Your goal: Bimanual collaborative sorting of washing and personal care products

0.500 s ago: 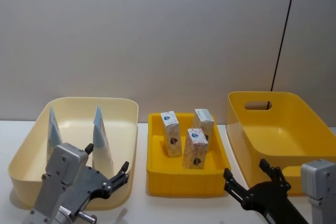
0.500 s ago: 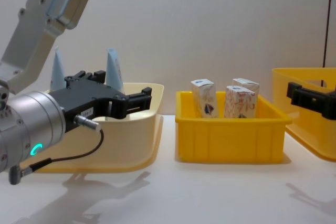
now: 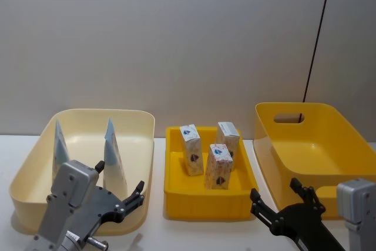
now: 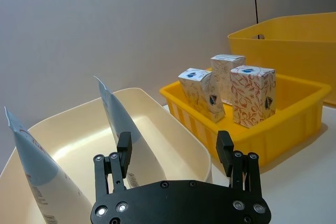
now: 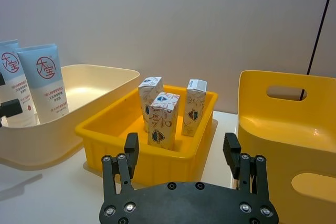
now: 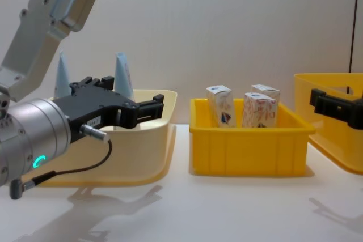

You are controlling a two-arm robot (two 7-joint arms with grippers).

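Cartons [image 3: 191,141] in yellow tray [image 3: 205,205] on white table [image 6: 238,208]; grey wall [image 3: 176,39] behind.

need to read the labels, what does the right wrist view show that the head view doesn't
Right wrist view: the two tubes face-on, red logo and print showing. Head view: the tubes edge-on, and the open left claw at the cream bin's near edge. Both: three cartons in the small yellow tray, the large yellow bin, the open right claw near it.
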